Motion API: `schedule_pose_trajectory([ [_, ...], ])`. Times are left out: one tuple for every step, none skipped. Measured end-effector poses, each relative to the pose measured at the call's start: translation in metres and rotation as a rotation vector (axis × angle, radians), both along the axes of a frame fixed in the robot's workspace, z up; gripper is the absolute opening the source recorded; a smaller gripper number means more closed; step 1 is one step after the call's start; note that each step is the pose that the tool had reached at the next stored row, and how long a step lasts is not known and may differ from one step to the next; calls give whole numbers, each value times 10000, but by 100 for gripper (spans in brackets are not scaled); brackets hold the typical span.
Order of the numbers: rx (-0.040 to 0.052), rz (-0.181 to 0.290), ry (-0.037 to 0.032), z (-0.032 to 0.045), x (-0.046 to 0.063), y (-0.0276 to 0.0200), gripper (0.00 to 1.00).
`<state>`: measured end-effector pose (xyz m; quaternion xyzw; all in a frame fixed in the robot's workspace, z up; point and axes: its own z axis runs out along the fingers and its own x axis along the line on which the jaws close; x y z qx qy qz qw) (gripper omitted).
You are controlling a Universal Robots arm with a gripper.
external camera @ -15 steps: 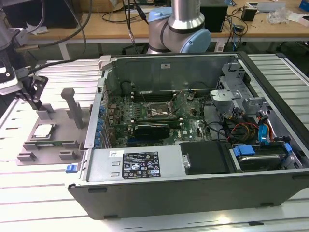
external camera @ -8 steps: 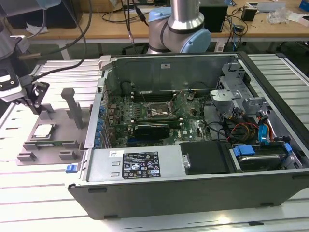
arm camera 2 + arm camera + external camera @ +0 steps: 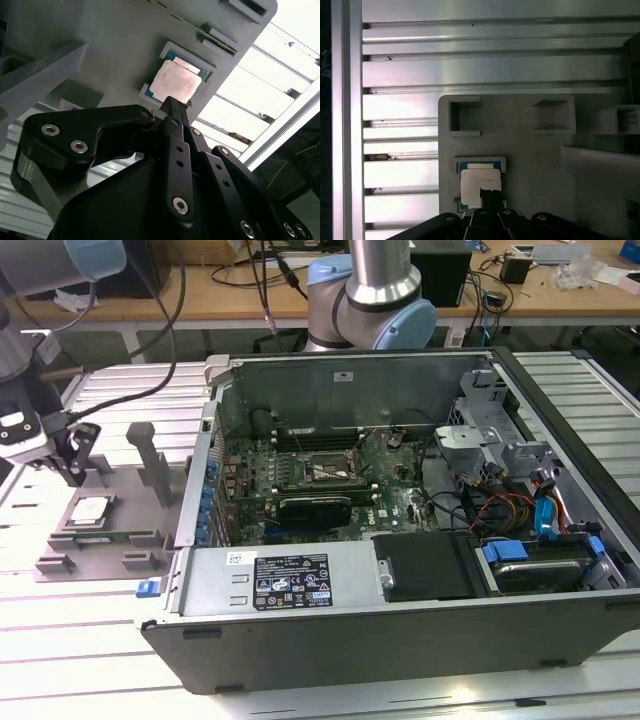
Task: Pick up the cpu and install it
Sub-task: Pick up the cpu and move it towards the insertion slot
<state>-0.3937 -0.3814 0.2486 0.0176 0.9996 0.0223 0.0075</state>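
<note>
The cpu (image 3: 90, 510) is a flat square chip with a shiny metal top. It lies in a shallow seat on the grey fixture (image 3: 130, 492), to the exterior view's left of the open computer case. My gripper (image 3: 75, 470) hangs just above the cpu's far edge, fingers drawn together into one narrow black tip and holding nothing. In the second wrist view that gripper (image 3: 172, 105) tip points at the edge of the cpu (image 3: 175, 82). The first wrist view shows the gripper (image 3: 490, 194) tip overlapping one side of the cpu (image 3: 479, 185) in its seat.
The open computer case (image 3: 330, 585) lies on the slotted aluminium table (image 3: 60, 640), with the motherboard socket (image 3: 318, 472) and a black card (image 3: 315, 508) inside. Grey upright posts (image 3: 150, 455) rise from the fixture close to my gripper. An arm's base (image 3: 370, 300) stands behind the case.
</note>
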Motion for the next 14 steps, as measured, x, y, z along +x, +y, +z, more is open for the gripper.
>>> schedule_pose_trajectory([
  [0, 12, 9, -19, -4, 0, 11],
  [1, 23, 15, -35, -7, -1, 11],
  [0, 37, 25, -59, -12, -2, 11],
  [0, 48, 32, -77, -15, -2, 11],
  [0, 62, 38, -97, -18, -2, 11],
  [0, 89, 47, -134, -21, -3, 11],
  [0, 107, 53, -154, -23, -2, 11],
  [0, 124, 58, -172, -25, -3, 11],
  [0, 150, 66, -196, -28, -4, 11],
  [0, 165, 72, -209, -30, -5, 11],
  [0, 209, 94, -256, -36, -9, 11],
  [1, 239, 114, -288, -37, -14, 11],
  [0, 251, 125, -303, -37, -18, 11],
  [0, 258, 135, -316, -37, -23, 11],
])
